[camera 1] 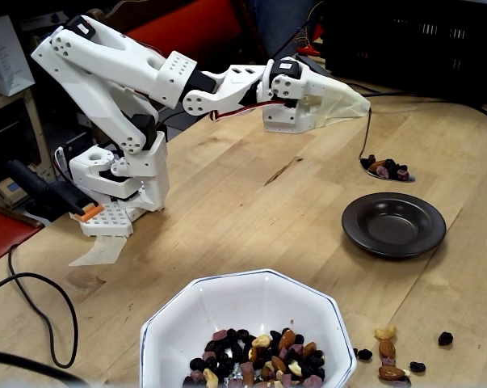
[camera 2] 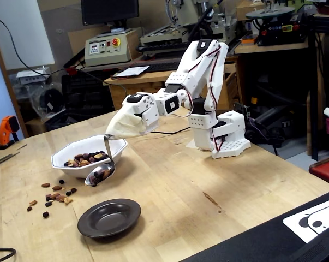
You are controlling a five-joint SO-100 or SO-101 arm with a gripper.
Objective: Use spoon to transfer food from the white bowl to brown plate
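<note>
Silver spoon [camera 2: 100,173], loaded with food [camera 1: 386,169], is hanging level above the brown plate [camera 1: 394,224] for tipping; gripper [camera 1: 340,107], wrapped in cloth, is clamping its handle. White bowl [camera 2: 63,160] is sitting behind.

The loaded spoon [camera 2: 101,173] hangs in open air above the brown plate [camera 2: 109,217], clear of its rim. Bare tabletop [camera 1: 251,210] lies open between arm base and plate. Spilled nuts [camera 2: 54,195] litter the tabletop beside the bowl, and a black cable [camera 1: 41,311] loops near the base.
</note>
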